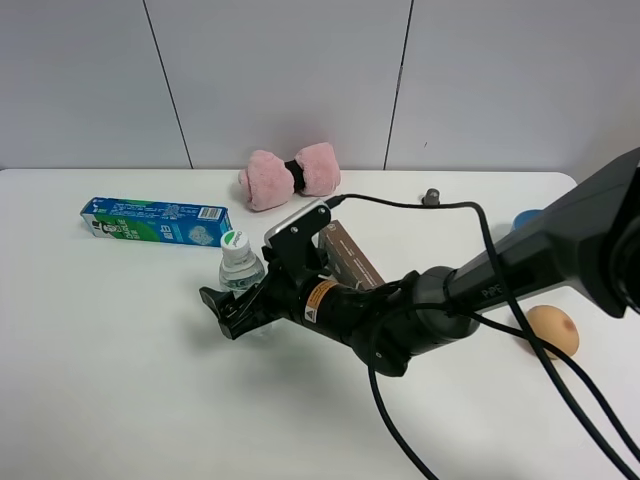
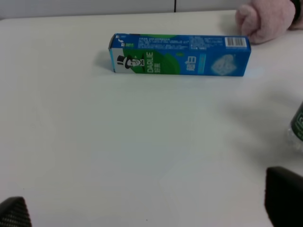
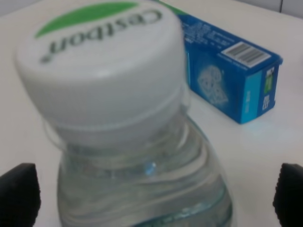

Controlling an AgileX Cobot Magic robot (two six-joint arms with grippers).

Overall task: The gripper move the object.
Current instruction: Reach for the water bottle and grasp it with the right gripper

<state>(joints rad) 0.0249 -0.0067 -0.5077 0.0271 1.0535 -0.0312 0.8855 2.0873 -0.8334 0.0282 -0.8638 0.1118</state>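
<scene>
The clear water bottle (image 1: 240, 262) with a white cap and green label stands upright on the white table, left of centre. My right gripper (image 1: 240, 305) reaches across the middle and is open, with its dark fingers on either side of the bottle's lower body. In the right wrist view the bottle (image 3: 142, 142) fills the frame and the fingertips (image 3: 19, 198) stand apart from its sides. My left gripper (image 2: 149, 208) is open and empty above bare table. The bottle's edge (image 2: 298, 125) shows in the left wrist view.
A blue-green toothpaste box (image 1: 155, 221) lies behind and left of the bottle. A brown box (image 1: 350, 258) lies under the right arm. A pink plush bow (image 1: 290, 177) sits at the back. An orange ball (image 1: 553, 330) lies at the right.
</scene>
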